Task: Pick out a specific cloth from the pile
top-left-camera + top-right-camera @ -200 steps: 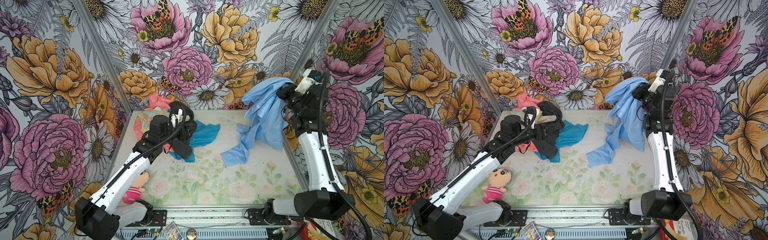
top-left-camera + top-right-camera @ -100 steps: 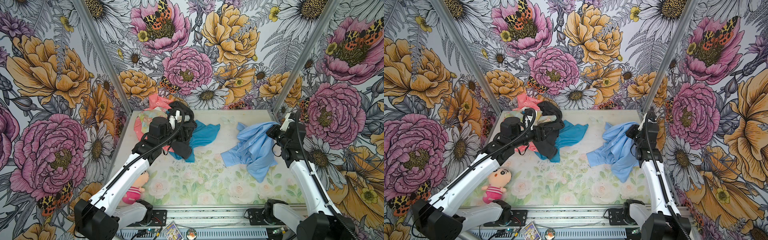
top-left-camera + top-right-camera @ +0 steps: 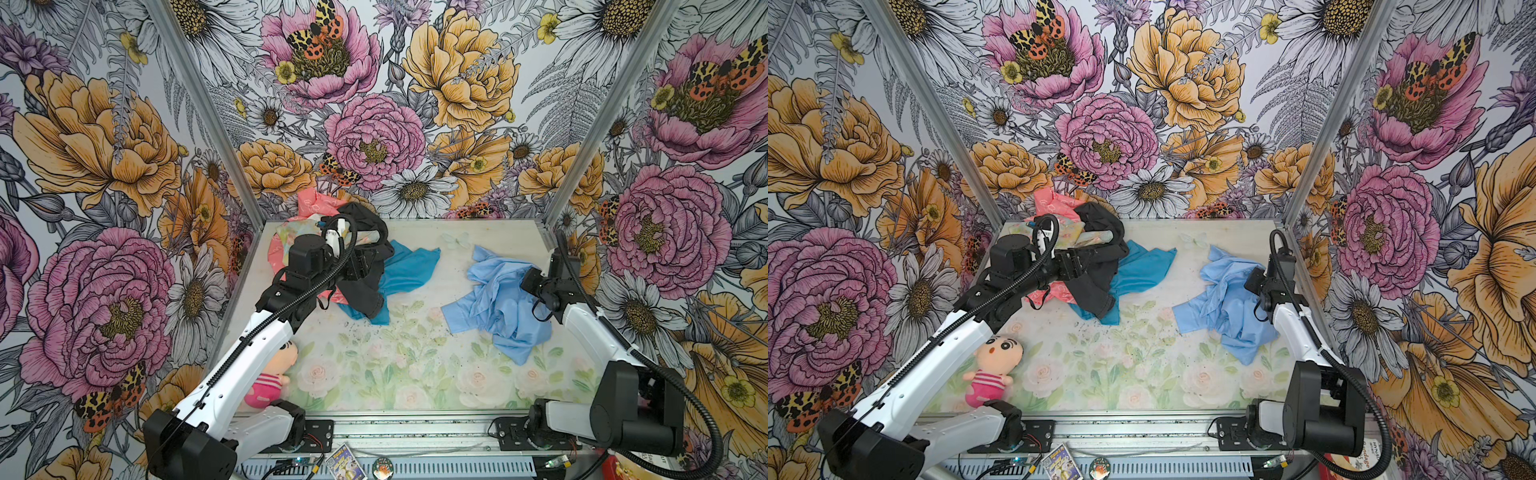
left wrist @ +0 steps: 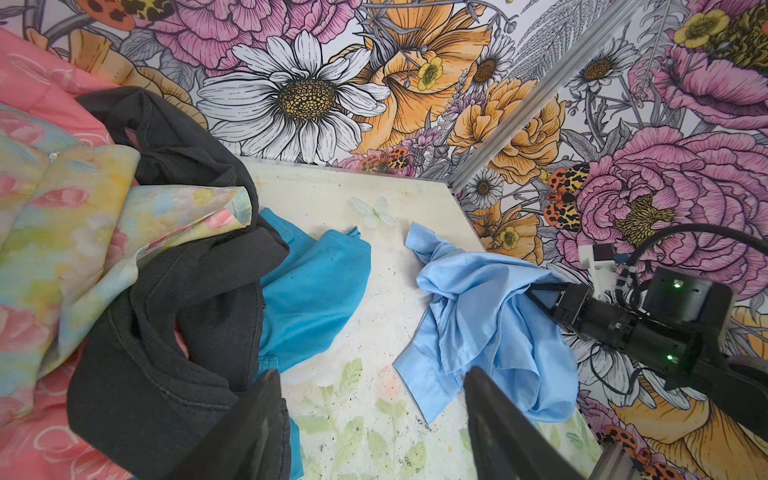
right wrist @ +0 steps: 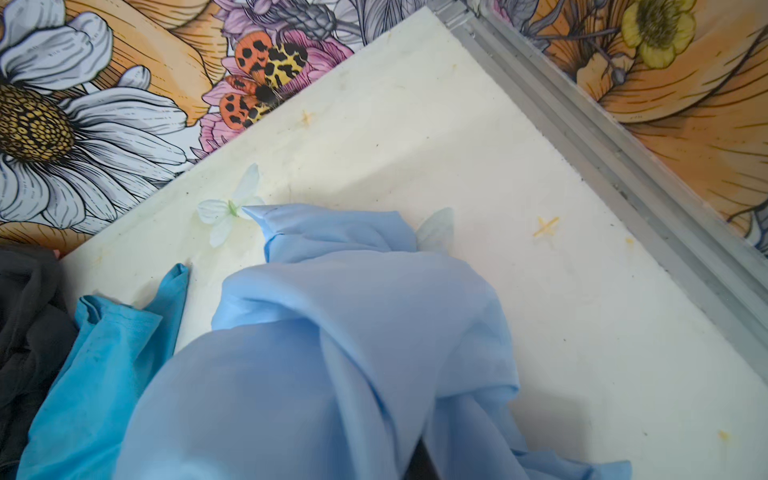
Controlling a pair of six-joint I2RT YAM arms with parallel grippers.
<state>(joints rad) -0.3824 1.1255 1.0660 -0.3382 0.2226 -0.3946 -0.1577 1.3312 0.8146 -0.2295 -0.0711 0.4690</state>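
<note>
One thin, crumpled shirt (image 3: 494,299) lies by the bench's (image 3: 415,374) right edge; one four-garment pile (image 3: 365,295) sits in the back-left corner. The left gripper (image 4: 372,372) is spread wide and empty. Fabric hides how the right gripper (image 4: 536,291) stands.

Note that the cloth (image 4: 478,299) at the table's right edge is thin woven fabric, smooth, with a faint sheen. In the pile (image 3: 376,245) at the far left corner, the black garment (image 4: 187,291) is heavier and matt, with visible stitching. The teal garment (image 4: 316,291) is smooth and matt. The table (image 3: 374,374) is matt, printed and grit-speckled. The frame rail (image 5: 602,137) is brushed metal.
</note>
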